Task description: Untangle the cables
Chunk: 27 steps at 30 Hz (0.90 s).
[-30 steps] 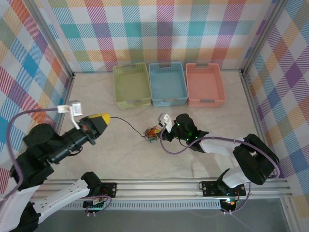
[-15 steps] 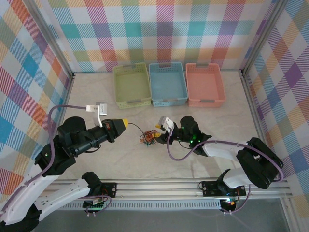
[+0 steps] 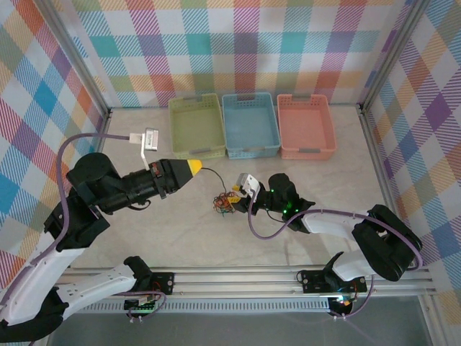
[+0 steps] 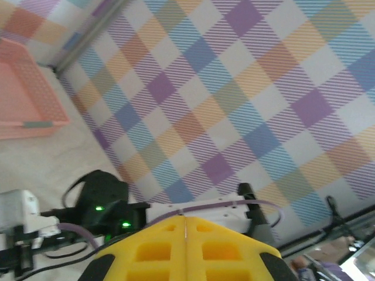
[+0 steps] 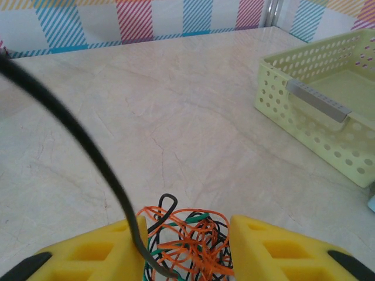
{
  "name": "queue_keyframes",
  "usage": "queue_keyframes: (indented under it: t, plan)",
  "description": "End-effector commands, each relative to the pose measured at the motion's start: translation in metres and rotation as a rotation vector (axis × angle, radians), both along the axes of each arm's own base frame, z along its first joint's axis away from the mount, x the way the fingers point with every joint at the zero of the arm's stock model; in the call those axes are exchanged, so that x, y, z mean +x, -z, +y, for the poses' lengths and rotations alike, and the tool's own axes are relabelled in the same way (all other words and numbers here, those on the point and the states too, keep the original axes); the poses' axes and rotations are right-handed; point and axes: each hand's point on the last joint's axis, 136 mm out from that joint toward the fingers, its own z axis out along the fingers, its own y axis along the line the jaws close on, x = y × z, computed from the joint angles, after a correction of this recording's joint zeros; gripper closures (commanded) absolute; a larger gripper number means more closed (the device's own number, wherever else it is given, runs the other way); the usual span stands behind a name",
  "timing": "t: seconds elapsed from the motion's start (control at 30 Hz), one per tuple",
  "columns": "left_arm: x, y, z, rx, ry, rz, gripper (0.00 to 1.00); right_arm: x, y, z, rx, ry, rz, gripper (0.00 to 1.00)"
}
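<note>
Roughly mid-table lies the tangle [image 3: 225, 204] of orange, green and black cables, on the near side of the green basket [image 3: 197, 126]. Just right of it, the right gripper [image 5: 187, 227] stands partly open, its fingers [image 5: 99, 252] either side of the tangle; whether they press it I cannot tell. To the left, the left gripper [image 3: 193, 166] is pinched tight on the black cable [image 5: 87, 146], which runs right to the tangle.
</note>
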Motion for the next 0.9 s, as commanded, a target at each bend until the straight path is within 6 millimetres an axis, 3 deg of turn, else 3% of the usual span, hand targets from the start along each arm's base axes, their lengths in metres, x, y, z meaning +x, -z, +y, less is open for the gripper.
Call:
queue_keyframes:
  t: [0.0, 0.27, 0.43, 0.67, 0.87]
  plan:
    - [-0.013, -0.022, -0.01, -0.087, 0.099, 0.01, 1.0, 0.005, -0.011, 0.003, 0.023, 0.013, -0.032, 0.58]
    - [-0.015, -0.045, -0.024, -0.173, 0.178, 0.025, 1.0, 0.021, -0.007, -0.002, 0.003, 0.106, -0.028, 0.6]
    - [-0.014, -0.048, -0.028, -0.182, 0.192, 0.032, 1.0, 0.043, 0.01, -0.015, -0.083, 0.247, -0.006, 0.64]
    - [-0.019, -0.055, -0.028, -0.2, 0.217, 0.035, 1.0, 0.063, 0.029, -0.025, -0.176, 0.36, 0.033, 0.65]
    - [-0.03, -0.074, -0.016, -0.222, 0.222, 0.009, 1.0, 0.076, 0.039, -0.036, -0.223, 0.446, 0.053, 0.67]
